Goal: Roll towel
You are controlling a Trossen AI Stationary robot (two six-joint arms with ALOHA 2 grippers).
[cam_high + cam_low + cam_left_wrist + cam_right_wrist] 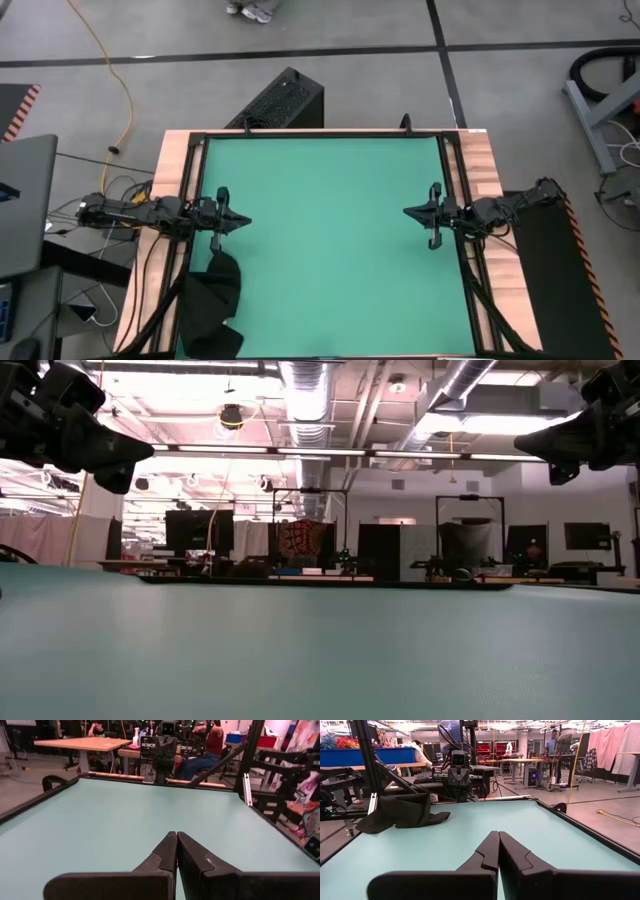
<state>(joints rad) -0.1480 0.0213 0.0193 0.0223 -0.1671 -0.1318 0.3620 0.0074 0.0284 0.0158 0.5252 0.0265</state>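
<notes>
One towel (212, 305), two arms with closed fingers, one table (330, 240).

Both arms are black throughout, built of jointed segments with dark cables trailing from their bases. The left tool (240, 222) and right tool (410, 212) each carry two matte black fingers (165, 854), wedge-shaped and tapering to a point, set on a broad flat black crossbar. No markings are legible.

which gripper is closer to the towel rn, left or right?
The left gripper. The towel hangs crumpled over the table's left edge just beside that arm; the right gripper sits across the green mat.
</notes>
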